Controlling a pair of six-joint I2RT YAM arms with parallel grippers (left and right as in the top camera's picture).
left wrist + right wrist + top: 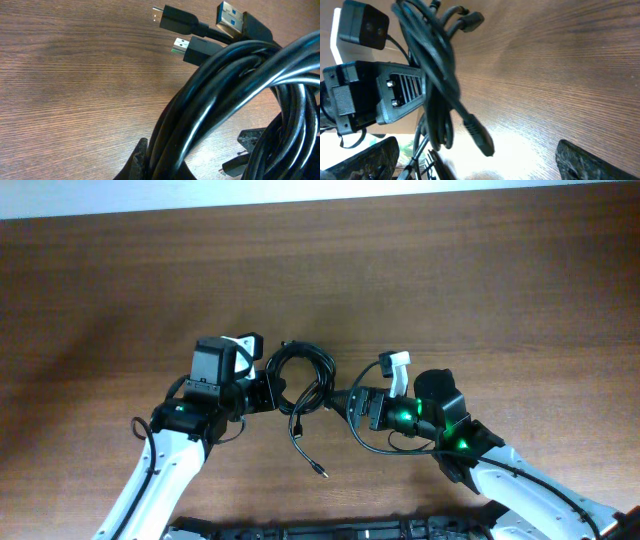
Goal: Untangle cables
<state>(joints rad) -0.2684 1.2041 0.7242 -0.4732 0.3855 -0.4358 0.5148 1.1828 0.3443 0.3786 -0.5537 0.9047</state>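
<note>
The cables [300, 365] are a knotted bundle of black loops in the middle of the table. One tail runs toward the front and ends in a metallic tip [322, 473]. My left gripper [270, 390] is shut on the bundle's left side. In the left wrist view the strands [215, 100] pass between its fingers [195, 155], with three plug ends [182, 45] at the top. My right gripper [345, 402] is open just right of the bundle. In the right wrist view its fingers [480, 165] are wide apart, and the bundle [437, 75] and a black plug [480, 136] hang in front of them.
The table is brown wood [480, 290], with a white wall strip along its far edge [300, 195]. A black bar [320, 530] runs along the front edge. Thicker arm wires loop beside my right wrist [375, 442]. My left gripper's body [385, 95] fills the left of the right wrist view.
</note>
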